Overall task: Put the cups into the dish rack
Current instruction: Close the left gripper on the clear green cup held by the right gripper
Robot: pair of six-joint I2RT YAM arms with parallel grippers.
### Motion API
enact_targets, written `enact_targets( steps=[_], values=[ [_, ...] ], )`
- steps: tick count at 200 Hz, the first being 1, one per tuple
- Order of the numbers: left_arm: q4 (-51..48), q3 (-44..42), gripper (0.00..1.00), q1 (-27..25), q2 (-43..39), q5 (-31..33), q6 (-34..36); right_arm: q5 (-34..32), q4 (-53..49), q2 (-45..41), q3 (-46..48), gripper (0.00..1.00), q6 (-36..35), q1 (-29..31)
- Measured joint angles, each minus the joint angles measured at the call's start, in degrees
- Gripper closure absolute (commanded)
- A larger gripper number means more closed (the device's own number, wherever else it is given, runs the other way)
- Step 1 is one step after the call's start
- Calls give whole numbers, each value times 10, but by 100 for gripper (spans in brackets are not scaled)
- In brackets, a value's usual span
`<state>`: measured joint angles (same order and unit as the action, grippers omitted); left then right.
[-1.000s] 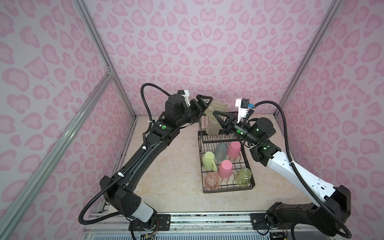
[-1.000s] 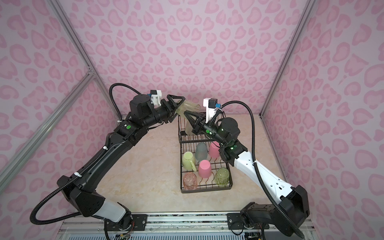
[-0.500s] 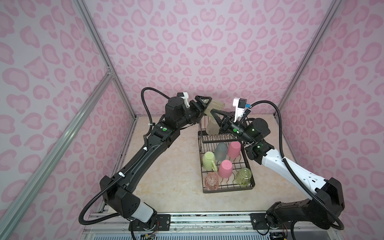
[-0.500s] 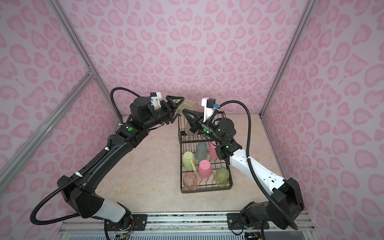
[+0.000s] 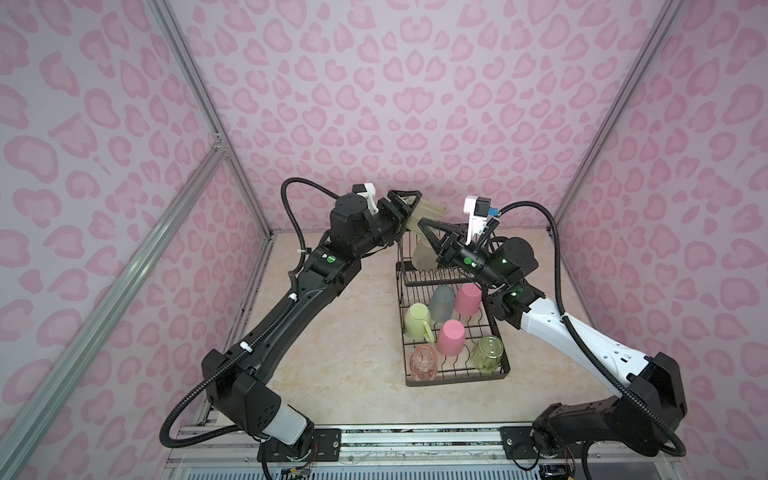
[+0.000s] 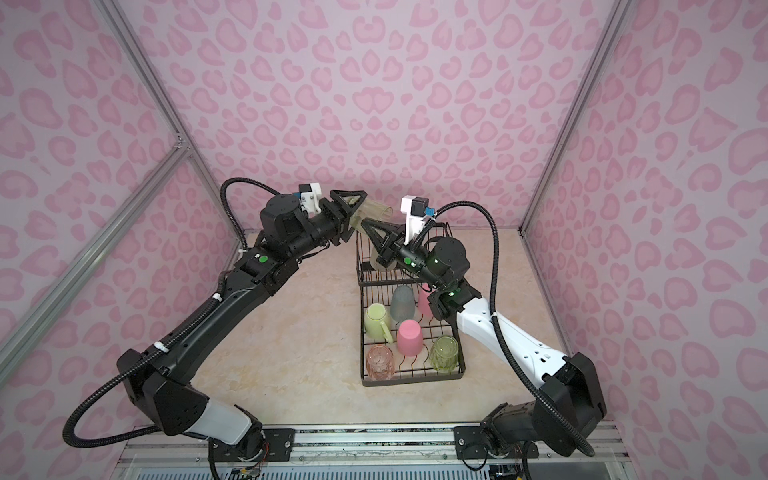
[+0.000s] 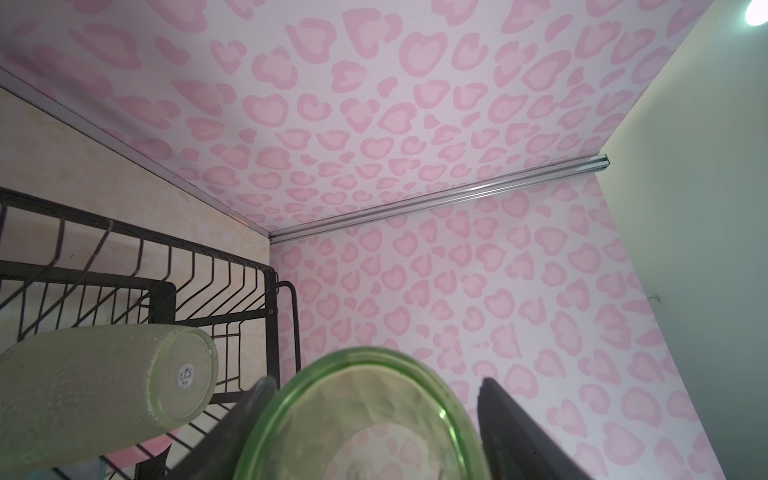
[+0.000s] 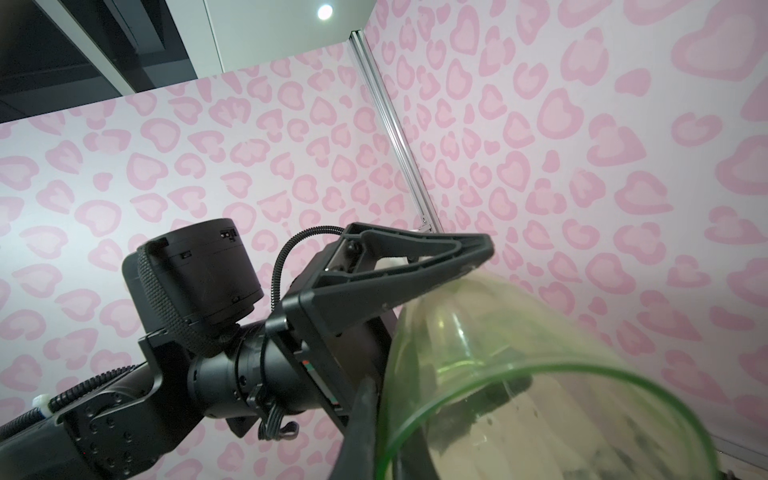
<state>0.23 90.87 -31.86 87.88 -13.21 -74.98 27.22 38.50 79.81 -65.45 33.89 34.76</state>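
A clear green glass (image 5: 430, 210) (image 6: 374, 212) hangs tilted above the dish rack's raised basket, between both grippers. My right gripper (image 5: 423, 222) (image 8: 380, 415) is shut on its rim, one finger inside and one outside. My left gripper (image 5: 413, 203) (image 7: 374, 386) straddles the glass's base (image 7: 365, 419); one finger touches it and a small gap shows at the other. A frosted whitish tumbler (image 5: 424, 253) (image 7: 104, 386) stands upside down in the raised basket. The dish rack (image 5: 457, 380) (image 6: 411, 380) holds several more cups in its lower tray.
In the lower tray stand a pale-green mug (image 5: 417, 320), a teal tumbler (image 5: 442, 303), two pink tumblers (image 5: 468, 297) (image 5: 451, 336), a clear pink glass (image 5: 424, 361) and another clear green glass (image 5: 486, 353). Pink patterned walls close in three sides.
The right arm has shifted left with the green glass, bringing it further into the left gripper. The left jaws have narrowed around the glass's base.
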Motion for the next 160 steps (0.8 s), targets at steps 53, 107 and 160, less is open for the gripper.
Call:
enact_targets(
  steps=[53, 107, 160],
  values=[
    [29, -3, 38, 1, 7, -1, -6, -7, -7, -2, 0, 87, 0, 0],
    [37, -15, 42, 0, 8, 9, 7, -19, -31, -4, -3, 67, 0, 1],
    [41, -15, 42, 0, 12, 30, 32, -37, -50, -10, -4, 56, -2, -4]
  ],
)
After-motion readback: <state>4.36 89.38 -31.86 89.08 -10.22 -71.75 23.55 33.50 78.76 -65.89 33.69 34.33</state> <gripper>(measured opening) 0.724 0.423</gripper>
